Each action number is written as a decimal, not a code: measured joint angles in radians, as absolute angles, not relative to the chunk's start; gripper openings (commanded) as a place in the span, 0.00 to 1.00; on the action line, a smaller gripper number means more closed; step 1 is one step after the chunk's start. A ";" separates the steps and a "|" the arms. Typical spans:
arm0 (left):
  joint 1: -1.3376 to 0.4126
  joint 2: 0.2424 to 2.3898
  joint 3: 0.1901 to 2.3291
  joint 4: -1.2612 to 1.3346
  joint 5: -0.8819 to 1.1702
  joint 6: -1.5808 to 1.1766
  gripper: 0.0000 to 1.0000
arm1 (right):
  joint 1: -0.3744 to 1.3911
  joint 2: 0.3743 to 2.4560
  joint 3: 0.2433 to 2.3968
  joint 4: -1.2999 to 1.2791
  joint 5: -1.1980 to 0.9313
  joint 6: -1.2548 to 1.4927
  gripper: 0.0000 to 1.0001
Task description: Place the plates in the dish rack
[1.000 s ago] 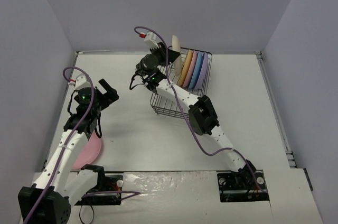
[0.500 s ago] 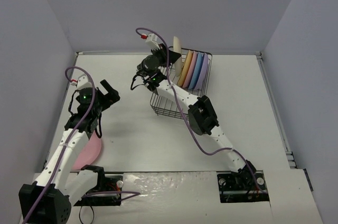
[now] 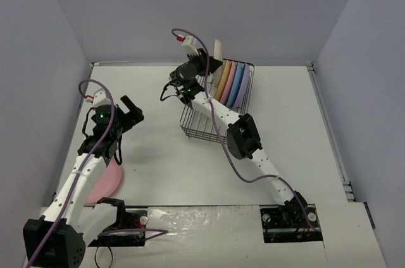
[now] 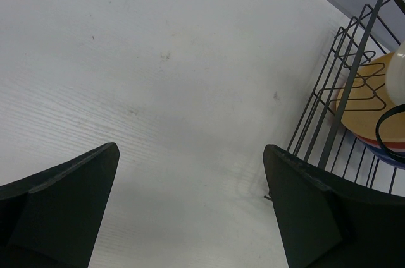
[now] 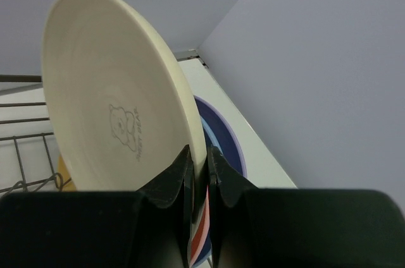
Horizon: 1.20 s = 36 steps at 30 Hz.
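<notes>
- Grip check first: the right gripper [image 5: 199,151] is clamped tight on the rim of the cream plate [image 5: 114,103], with one finger on each face and the rim edge-on between them.
- That cream plate stands upright in the air, over the far left end of the dish rack [image 3: 192,130]. Its lower edge is hidden behind the gripper in the top view, so I cannot tell whether it touches the wires.
- Up close on the right wrist camera, a faint bear outline [image 5: 126,130] is stamped on the plate's face.
- Four plates stand on edge in the far half of the rack, side by side. From left to right they are the yellow-orange plate [image 3: 221,86], the racked pink plate [image 3: 228,82], the blue plate and the lavender plate.
- The held plate sits just left of the yellow-orange one, at the head of that row.
- Over on the other side, the left gripper [image 3: 128,111] has its jaws spread wide with nothing between them. It hangs above the bare white table [image 3: 285,154], with the rack off to its right.
- Its wrist camera catches the rack's flared wire wall at the right edge, with the yellow-orange plate showing through the bars.
- One to go: the loose pink plate [image 3: 104,182] lies flat on the table near the left front, partly under the left arm.
</notes>
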<state>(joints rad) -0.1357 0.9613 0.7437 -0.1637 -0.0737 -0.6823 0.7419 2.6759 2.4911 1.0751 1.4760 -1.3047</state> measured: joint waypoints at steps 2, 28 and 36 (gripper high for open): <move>-0.135 0.971 0.744 -0.158 -0.071 -0.682 0.97 | 0.734 2.676 2.481 1.073 1.476 -1.307 0.00; -0.135 1.052 0.744 -0.136 -0.029 -0.682 0.97 | 0.758 2.750 2.430 1.013 1.477 -1.170 0.55; -0.134 1.052 0.744 -0.135 -0.022 -0.680 0.97 | 0.753 2.749 2.393 1.042 1.477 -1.168 0.84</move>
